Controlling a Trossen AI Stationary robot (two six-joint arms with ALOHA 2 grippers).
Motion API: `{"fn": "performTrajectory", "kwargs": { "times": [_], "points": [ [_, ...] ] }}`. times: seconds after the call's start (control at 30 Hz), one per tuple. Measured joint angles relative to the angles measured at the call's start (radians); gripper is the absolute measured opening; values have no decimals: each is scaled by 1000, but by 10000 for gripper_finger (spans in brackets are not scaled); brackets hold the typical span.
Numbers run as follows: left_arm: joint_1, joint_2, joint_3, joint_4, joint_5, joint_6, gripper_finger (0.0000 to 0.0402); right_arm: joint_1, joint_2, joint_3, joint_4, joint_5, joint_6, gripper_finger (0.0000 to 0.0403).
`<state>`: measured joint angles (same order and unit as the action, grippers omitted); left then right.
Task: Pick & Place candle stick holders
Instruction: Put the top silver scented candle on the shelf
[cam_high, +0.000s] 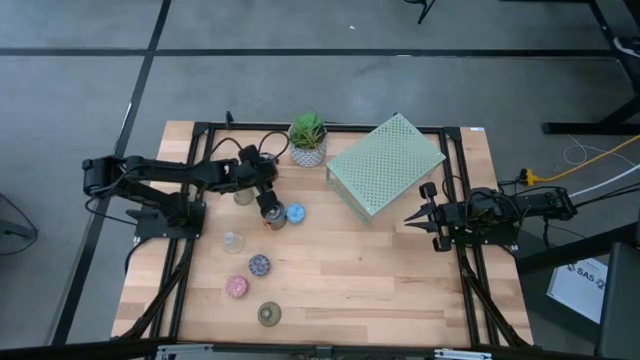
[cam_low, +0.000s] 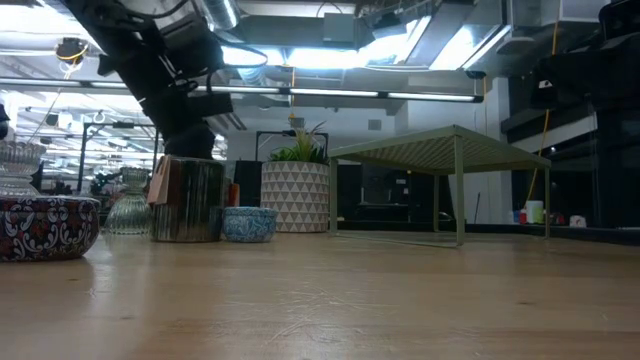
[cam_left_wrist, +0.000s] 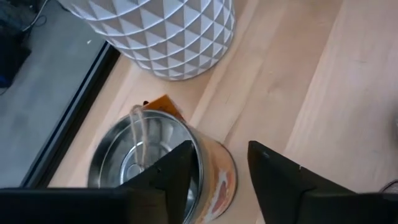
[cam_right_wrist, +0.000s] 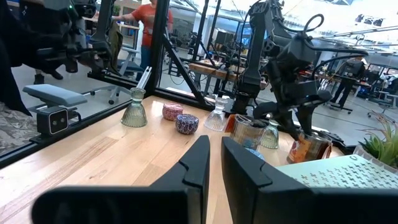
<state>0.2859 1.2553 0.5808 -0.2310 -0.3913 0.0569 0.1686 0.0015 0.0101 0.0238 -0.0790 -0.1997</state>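
Purple mosaic bowl-shaped holder (cam_low: 45, 226) sits nearest, unplaced.
My left gripper (cam_left_wrist: 217, 171) straddles the shiny silver-copper holder's (cam_left_wrist: 158, 165) rim, jaws not yet clamped; right gripper (cam_high: 420, 216) closed, empty, far right. Most holders remain.

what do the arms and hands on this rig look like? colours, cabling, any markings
Both arms are dark, near-black, built of jointed segments, with loose black cables looping along them. The left hand and right hand each end in two flat, dark, blade-like fingers, matte and tapering toward the tips. The right hand shows small round knobs near its wrist in the high view. No markings are legible on either arm.
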Motion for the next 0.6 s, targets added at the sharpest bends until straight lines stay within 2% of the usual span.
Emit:
{"fn": "performTrajectory", "kwargs": {
  "times": [0.33, 0.6],
  "points": [
    [0, 1, -2, -6, 0, -37, 13, 0, 0, 0, 0, -1, 0, 44],
    [-16, 1, -3, -23, 11, -70, 5, 0, 0, 0, 0, -1, 0, 44]
  ]
}}
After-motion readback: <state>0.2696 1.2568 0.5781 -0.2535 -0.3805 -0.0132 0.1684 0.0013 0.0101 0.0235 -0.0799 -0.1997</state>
